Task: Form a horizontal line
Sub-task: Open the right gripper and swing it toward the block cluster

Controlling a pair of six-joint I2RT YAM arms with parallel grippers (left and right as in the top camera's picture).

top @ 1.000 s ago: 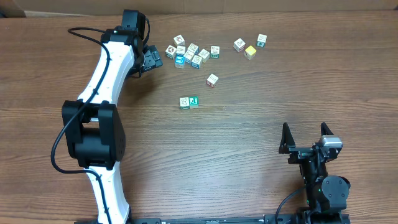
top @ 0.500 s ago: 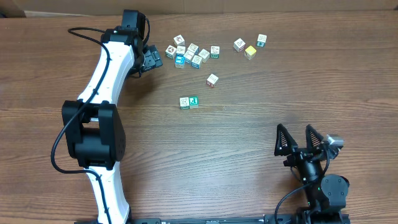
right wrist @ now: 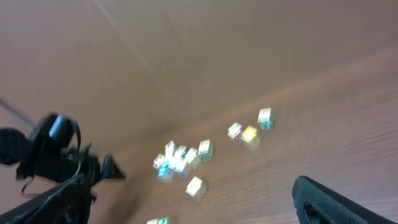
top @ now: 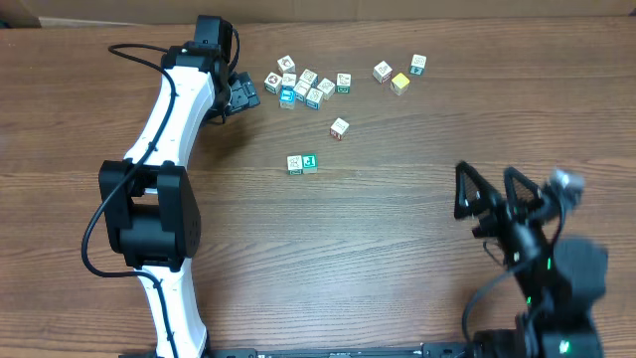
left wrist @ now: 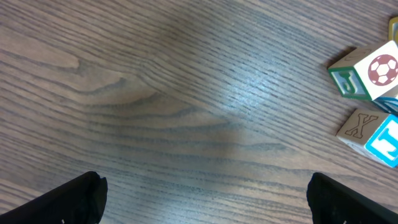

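Progress on the horizontal line (top: 302,163): just two tiny white-edged picture cubes with green faces, touching side by side on the brown wood-grain desk (top: 397,268), well apart from both sets of jaws. The left jaws are spread wide and sit up-left of that pair, just beside the left end of the loose clump of similar white-edged cubes (top: 303,88), with a single white-edged cube (top: 340,127) lying between clump and pair. The right jaws are also spread wide, way off to the lower right of the pair.
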